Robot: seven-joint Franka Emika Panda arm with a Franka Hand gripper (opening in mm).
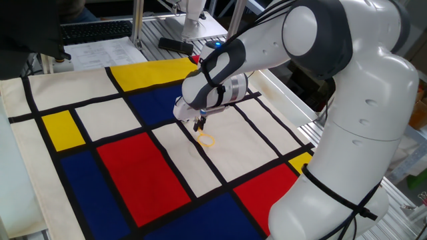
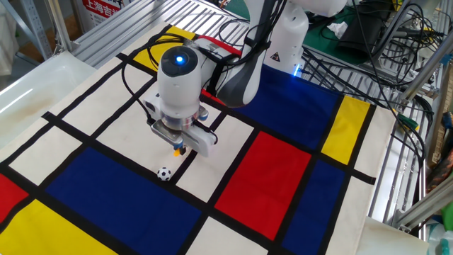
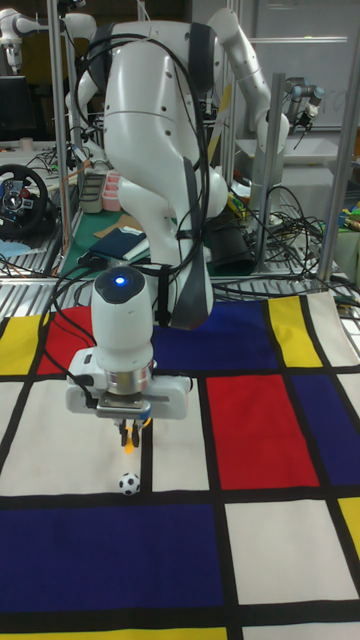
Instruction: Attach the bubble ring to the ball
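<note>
The bubble ring point(image 1: 207, 139) hangs below my fingers point(image 1: 199, 124), which are closed on its handle. The ball point(image 2: 164, 173) sits on the desk point(image 2: 106, 185) near them, just past a black stripe. I would carry the loop level over the ball, then lower it squarely so it seats without rolling the ball away.

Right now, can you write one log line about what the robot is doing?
gripper: shut on bubble ring, raised | ball: on cloth, apart | attach: not yet done
</note>
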